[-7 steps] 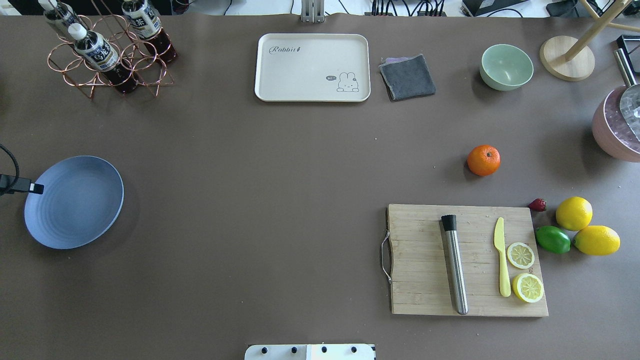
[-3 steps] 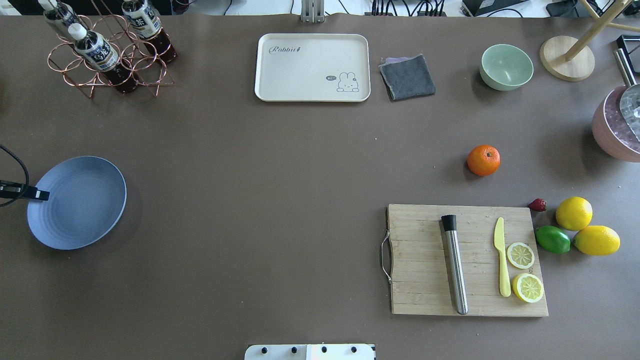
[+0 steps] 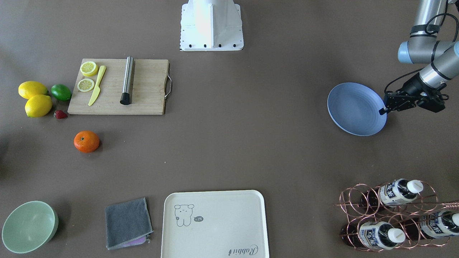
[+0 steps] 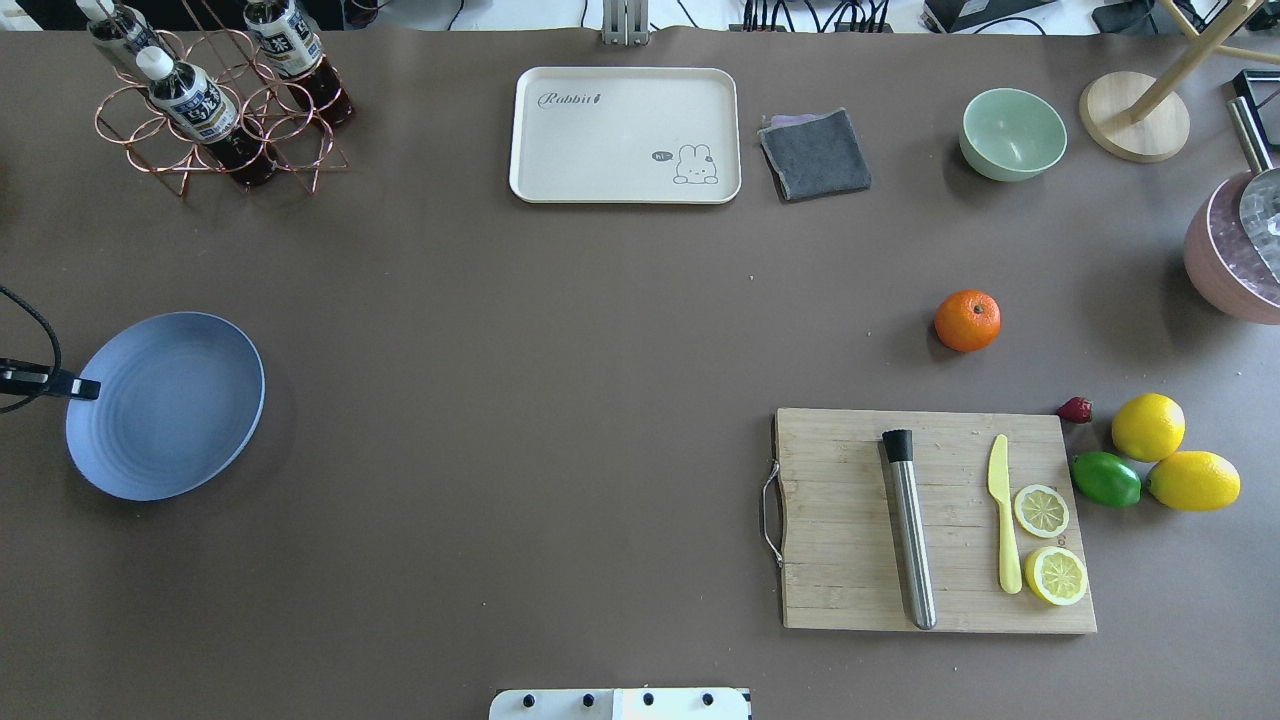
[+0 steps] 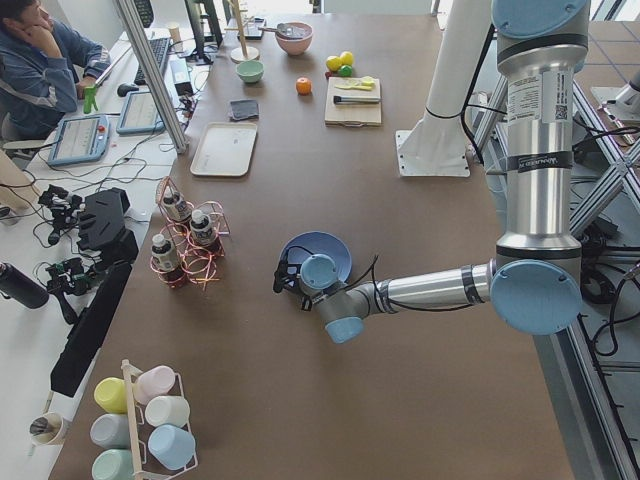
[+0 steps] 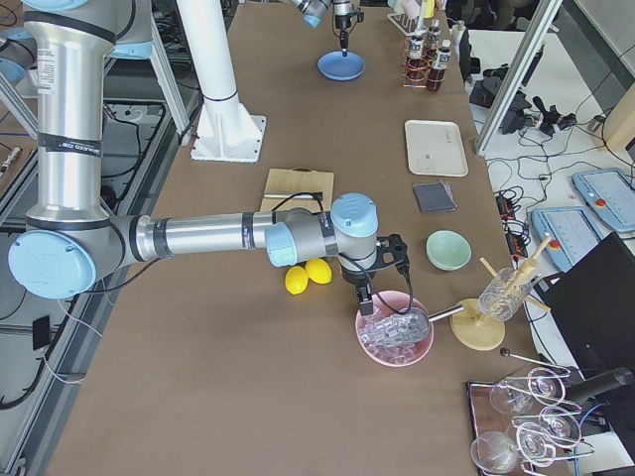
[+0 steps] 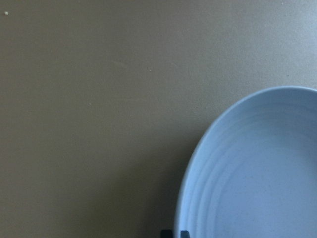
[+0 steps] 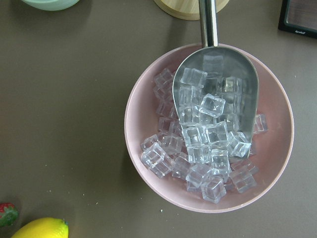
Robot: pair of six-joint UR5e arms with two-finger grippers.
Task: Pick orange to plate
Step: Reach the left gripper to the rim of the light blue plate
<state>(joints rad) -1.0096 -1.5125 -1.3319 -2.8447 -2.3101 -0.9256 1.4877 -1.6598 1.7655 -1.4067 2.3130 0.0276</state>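
Observation:
The orange [image 4: 967, 320] sits alone on the brown table, just beyond the cutting board; it is also visible in the front-facing view [image 3: 86, 141]. Far to the left lies the pale-blue plate [image 4: 165, 405] [image 3: 355, 109]. My left gripper [image 4: 88, 390] [image 3: 383, 110] is shut on the plate's outer rim, and the left wrist view shows the plate [image 7: 257, 173] with the fingertips at the bottom edge. My right gripper [image 6: 365, 302] hangs over a pink bowl of ice cubes [image 6: 397, 342], well right of the orange; it is open.
A wooden cutting board [image 4: 850, 500] holds a steel muddler, a yellow knife and lemon slices. Two lemons [image 4: 1148, 427], a lime [image 4: 1105, 479] and a strawberry lie to its right. Along the far edge stand a cream tray [image 4: 625, 135], grey cloth [image 4: 815, 153], mint bowl [image 4: 1012, 134] and bottle rack [image 4: 215, 110].
The plate has slid a little to the right, toward the table's middle, together with my left gripper on its rim. The orange has stayed where it was.

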